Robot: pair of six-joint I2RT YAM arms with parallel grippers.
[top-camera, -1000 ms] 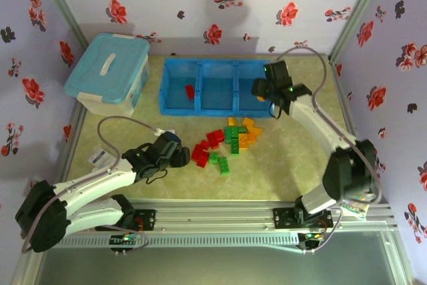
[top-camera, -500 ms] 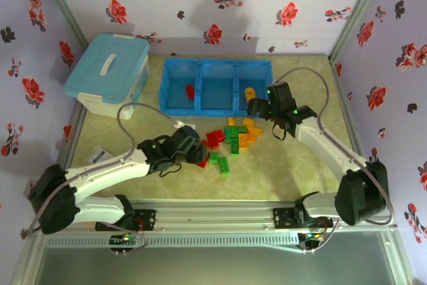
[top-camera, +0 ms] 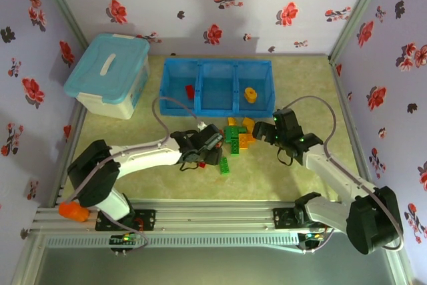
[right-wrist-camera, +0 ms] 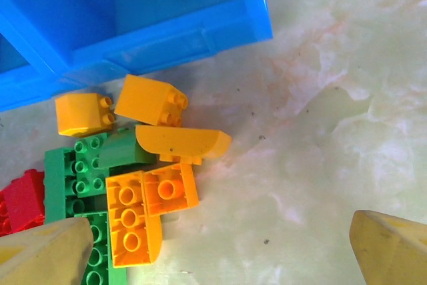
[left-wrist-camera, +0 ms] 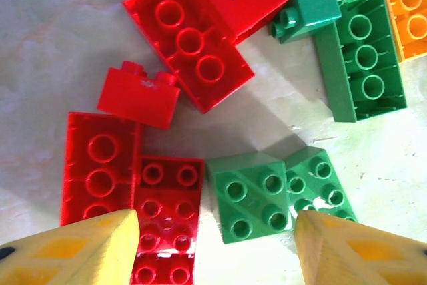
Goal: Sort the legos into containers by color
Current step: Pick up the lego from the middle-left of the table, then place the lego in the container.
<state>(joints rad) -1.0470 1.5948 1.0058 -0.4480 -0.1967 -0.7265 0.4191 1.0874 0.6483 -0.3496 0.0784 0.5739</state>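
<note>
1. Overhead, we see a red brick (top-camera: 189, 91) and an orange brick (top-camera: 250, 94) inside the glossy tray (top-camera: 217, 111); studded legos (top-camera: 230, 141) lie just before it.
2. Closer, we find the left gripper (left-wrist-camera: 213, 221) and right gripper (right-wrist-camera: 220, 221) spread wide, empty.

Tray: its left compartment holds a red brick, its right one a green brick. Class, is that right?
No. The right compartment holds an orange brick, not green; the top view shows it. The red brick does lie in the left one.
</note>
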